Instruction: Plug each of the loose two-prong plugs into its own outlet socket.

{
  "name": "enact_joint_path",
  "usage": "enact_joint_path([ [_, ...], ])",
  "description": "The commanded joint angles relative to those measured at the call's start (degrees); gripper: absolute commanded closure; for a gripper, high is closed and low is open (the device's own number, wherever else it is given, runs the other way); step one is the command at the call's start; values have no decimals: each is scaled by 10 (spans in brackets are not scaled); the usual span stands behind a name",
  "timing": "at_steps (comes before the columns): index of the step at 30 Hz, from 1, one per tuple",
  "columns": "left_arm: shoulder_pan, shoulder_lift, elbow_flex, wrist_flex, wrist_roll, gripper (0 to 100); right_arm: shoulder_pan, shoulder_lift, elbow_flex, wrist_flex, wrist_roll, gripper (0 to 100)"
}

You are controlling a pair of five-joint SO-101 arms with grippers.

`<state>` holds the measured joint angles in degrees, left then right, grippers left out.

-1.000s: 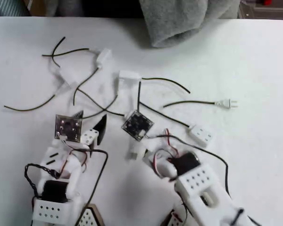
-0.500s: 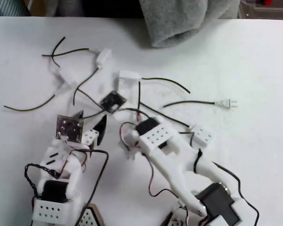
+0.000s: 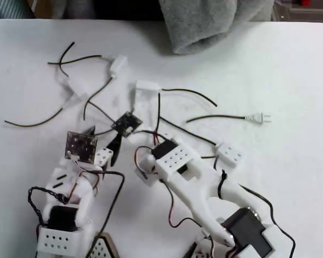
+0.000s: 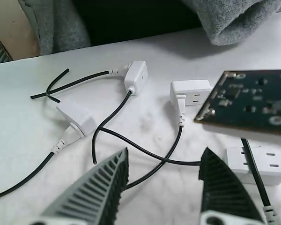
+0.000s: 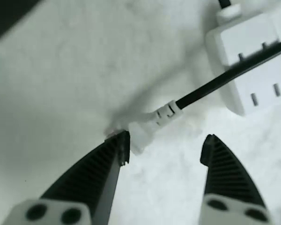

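Right wrist view: the right end effector [image 5: 165, 143] gapes open astride a loose plug [image 5: 141, 131] lying on the table [image 5: 61, 70] near an outlet socket [image 5: 253, 65]. This looks like the grasping step; next it should close squarely on the plug's body. The left end effector [image 4: 163, 164] hangs open.

1. You had a white table [image 3: 296, 70] spread across nearly the whole high view.
2. A grey cloth [image 3: 204, 24] lay over its far edge, at top centre.
3. Behind that edge, you saw dark shadow.
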<state>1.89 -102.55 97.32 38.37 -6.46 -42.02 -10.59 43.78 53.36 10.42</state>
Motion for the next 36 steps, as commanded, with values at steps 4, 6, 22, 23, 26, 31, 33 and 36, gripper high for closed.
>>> enact_joint_path([
  [4, 2, -11, -3, 2, -7, 755, -2, 0, 4, -15, 12, 826],
  [6, 2, -11, -3, 2, -8, 755, -2, 17, 4, -28, 11, 831],
  [22, 2, -11, -3, 2, -9, 755, -71, 87, -52, -17, 13, 899],
  [23, 1, -11, -3, 2, -10, 755, -73, 87, -57, -17, 11, 916],
  [26, 1, -11, -3, 2, -10, 755, -69, 87, -67, -16, 10, 914],
  [31, 1, -11, -3, 2, -10, 755, -67, 87, -69, -16, 11, 943],
  [33, 1, -11, -3, 2, -10, 755, -67, 87, -76, -15, 12, 958],
  [36, 1, -11, -3, 2, -10, 755, -67, 87, -82, -14, 9, 912],
])
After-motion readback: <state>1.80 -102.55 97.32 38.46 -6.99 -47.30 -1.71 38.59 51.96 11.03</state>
